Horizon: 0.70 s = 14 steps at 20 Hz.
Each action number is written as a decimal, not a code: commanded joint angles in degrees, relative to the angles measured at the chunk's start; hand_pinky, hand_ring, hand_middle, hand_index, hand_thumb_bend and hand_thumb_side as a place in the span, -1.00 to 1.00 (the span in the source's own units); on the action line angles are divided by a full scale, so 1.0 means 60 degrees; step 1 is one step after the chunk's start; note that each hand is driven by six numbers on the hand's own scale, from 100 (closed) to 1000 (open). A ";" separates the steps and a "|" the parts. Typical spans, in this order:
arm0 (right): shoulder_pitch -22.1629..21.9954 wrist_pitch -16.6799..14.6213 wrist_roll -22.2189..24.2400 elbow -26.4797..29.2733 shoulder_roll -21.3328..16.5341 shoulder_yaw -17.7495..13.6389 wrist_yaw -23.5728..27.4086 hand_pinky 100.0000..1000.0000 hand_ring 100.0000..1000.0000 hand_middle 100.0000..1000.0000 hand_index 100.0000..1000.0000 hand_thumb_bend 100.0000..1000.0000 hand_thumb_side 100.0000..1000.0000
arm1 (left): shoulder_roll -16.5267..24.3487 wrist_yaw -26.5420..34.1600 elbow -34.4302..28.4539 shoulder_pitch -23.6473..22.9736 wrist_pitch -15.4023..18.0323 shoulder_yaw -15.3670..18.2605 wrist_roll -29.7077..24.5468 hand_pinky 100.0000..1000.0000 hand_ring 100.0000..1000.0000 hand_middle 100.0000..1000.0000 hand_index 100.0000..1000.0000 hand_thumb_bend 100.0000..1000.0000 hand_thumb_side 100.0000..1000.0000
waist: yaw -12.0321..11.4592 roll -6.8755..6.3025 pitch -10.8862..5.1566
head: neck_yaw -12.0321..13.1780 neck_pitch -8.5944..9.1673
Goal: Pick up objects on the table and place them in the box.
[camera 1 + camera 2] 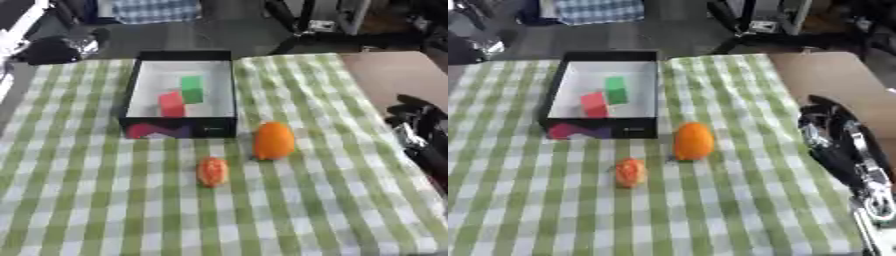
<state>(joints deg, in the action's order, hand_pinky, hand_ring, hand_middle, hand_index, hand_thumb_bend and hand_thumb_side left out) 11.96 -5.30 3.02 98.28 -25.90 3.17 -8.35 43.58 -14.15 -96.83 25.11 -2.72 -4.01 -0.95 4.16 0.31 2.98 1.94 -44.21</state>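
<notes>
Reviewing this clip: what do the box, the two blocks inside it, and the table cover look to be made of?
Box: likely cardboard, thin straight walls, black outside, white matte inside. Red block and green block: solid flat colour, squared edges, probably painted wood or plastic; cannot tell which. Table cover: looks like woven cloth, green-and-white check, no shine.

Right arm: enters along the right edge, black with silver joints, reaching up the frame.
Right hand (826, 125): near the right edge, holding nothing; finger pose unclear.
Left arm: at the top-left corner.
</notes>
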 commanded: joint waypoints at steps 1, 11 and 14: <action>0.0699 -0.0205 0.0513 -0.0280 -0.1049 0.0409 -0.0382 0.75 0.40 0.37 0.73 -1.00 -0.13 | 0.0180 0.0994 -0.1193 -0.0708 -0.0314 0.0590 0.0717 0.43 -0.03 0.10 0.79 -0.35 0.30 | -0.0080 0.0027 -0.0184 | -0.0048 0.0016; 0.3149 -0.1164 0.2725 -0.2506 -0.1735 0.2133 -0.1356 0.75 0.47 0.44 0.82 -1.00 0.08 | -0.1496 0.1577 -0.1736 -0.2622 -0.0422 0.0904 0.1251 0.42 -0.06 0.07 0.80 -0.43 0.39 | -0.0438 0.0022 -0.0171 | -0.0158 0.0016; 0.3667 -0.1566 0.3174 -0.3365 -0.1442 0.2441 -0.2105 0.75 0.49 0.46 0.84 -0.86 0.18 | -0.1887 0.1617 -0.1630 -0.2782 -0.0422 0.0906 0.1239 0.41 -0.06 0.06 0.80 -0.46 0.41 | -0.0492 0.0006 -0.0146 | -0.0181 0.0016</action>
<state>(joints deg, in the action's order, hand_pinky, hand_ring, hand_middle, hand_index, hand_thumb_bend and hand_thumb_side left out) 32.78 -13.80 20.88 79.60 -33.99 17.47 -19.27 32.05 -4.87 -106.13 8.01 -5.34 0.62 6.30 1.18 0.31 2.98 0.95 -44.21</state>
